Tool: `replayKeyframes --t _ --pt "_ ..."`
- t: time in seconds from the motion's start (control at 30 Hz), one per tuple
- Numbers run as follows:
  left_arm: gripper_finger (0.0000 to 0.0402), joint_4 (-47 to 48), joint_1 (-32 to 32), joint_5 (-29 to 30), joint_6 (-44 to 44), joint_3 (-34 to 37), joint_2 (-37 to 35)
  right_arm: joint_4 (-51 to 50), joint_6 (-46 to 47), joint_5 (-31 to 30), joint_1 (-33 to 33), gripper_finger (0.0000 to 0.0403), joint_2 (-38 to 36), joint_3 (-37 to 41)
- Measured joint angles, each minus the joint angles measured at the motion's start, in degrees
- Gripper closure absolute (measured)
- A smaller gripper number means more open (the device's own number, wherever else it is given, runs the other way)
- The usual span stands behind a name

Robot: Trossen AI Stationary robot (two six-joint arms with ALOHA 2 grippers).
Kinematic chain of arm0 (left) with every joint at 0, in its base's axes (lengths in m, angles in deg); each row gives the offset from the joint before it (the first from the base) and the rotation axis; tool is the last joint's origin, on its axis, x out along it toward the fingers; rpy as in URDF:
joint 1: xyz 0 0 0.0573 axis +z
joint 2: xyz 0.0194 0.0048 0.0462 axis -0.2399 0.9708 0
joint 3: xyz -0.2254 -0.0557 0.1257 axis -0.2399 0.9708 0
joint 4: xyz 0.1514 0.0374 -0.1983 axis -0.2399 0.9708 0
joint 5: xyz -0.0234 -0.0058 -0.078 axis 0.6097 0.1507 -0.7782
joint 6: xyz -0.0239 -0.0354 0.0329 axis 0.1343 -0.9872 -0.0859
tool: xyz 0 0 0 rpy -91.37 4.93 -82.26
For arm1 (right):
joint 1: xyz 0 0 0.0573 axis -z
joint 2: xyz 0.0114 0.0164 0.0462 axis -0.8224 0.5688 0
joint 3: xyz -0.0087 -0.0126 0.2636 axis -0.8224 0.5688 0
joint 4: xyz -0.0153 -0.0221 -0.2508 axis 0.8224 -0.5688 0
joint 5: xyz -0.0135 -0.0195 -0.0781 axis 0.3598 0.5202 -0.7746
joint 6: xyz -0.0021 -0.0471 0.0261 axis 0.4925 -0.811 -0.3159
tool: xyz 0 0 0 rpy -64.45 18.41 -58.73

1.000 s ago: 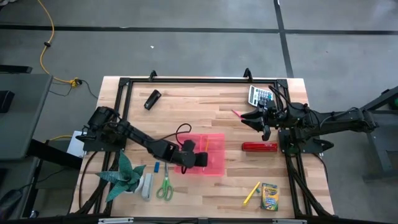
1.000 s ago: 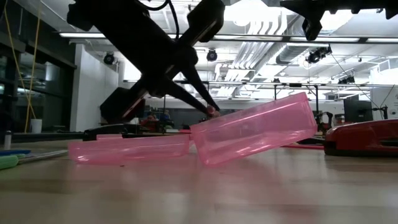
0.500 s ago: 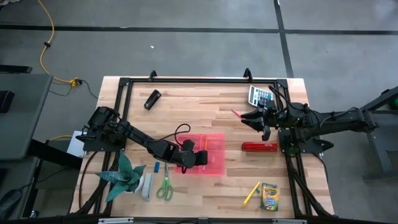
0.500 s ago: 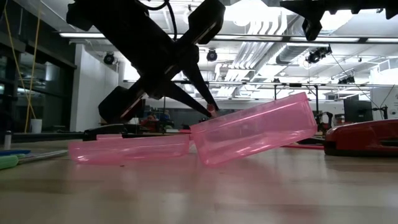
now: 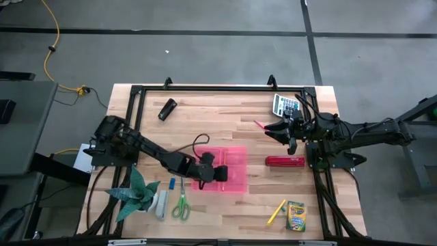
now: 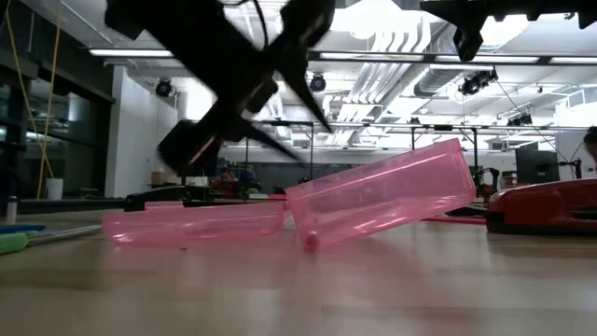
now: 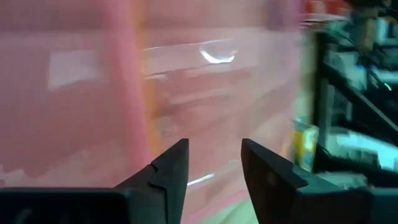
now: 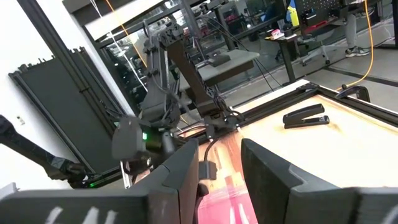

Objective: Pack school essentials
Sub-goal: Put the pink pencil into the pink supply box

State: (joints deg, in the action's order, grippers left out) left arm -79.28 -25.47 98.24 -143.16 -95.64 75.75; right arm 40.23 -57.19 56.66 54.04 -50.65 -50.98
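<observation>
A clear pink case lies open at the table's middle. Its flat half [image 6: 191, 224] lies on the wood and its other half [image 6: 382, 191] tilts up from its low corner. A thin orange stick [image 7: 149, 106] lies inside. My left gripper [image 7: 214, 163] hovers open just above the case [image 5: 232, 171] and touches nothing. Green-handled scissors [image 5: 181, 203] and a small blue piece [image 5: 172, 183] lie near the front left. The crayon box [image 5: 295, 215] and yellow marker [image 5: 276, 212] lie at the front right. My right gripper [image 8: 219, 168] waits open and raised at the right [image 5: 273, 130].
A red stapler [image 5: 285, 161] lies right of the case. A calculator [image 5: 287, 104] sits at the far right and a black object [image 5: 167, 108] at the far left. The green leafy plant [image 5: 136, 193] stands front left. Bare wood lies in front of the case.
My left gripper has opened: its fingertips were together at the tilted half's upper rim and now stand spread apart, a little higher. The case has stayed where it was.
</observation>
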Motion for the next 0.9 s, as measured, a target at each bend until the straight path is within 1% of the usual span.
replayKeyframes --t 0.13,0.33,0.43,0.5,0.6,0.7,0.9 --pt "0.0257 0.8 3.2 0.1 17.1 0.0 -7.2 0.1 0.0 0.0 0.0 0.0289 0.0 0.0" --pt "0.0259 1.1 8.9 -1.4 49.4 -0.1 -22.9 1.4 0.0 0.1 0.0 0.0289 0.0 0.0" --pt "0.0259 1.2 9.7 -1.6 63.5 -0.2 -30.3 2.5 0.0 0.2 0.0 0.0289 0.0 0.0" --pt "0.0260 2.0 9.7 -1.4 70.2 0.7 -35.0 3.1 0.0 0.2 0.0 0.0289 0.0 0.0" --pt "0.0262 1.6 9.2 0.1 74.7 4.0 -41.7 4.0 -0.1 0.2 0.0 0.0289 0.0 0.0" --pt "0.0265 -3.0 8.8 1.0 76.3 10.3 -48.0 4.8 -0.2 -0.8 0.0 0.0289 0.0 0.0" --pt "0.0269 -15.1 9.4 -5.9 75.5 25.7 -61.7 5.1 -0.2 -2.9 0.0 0.0289 0.0 0.0"
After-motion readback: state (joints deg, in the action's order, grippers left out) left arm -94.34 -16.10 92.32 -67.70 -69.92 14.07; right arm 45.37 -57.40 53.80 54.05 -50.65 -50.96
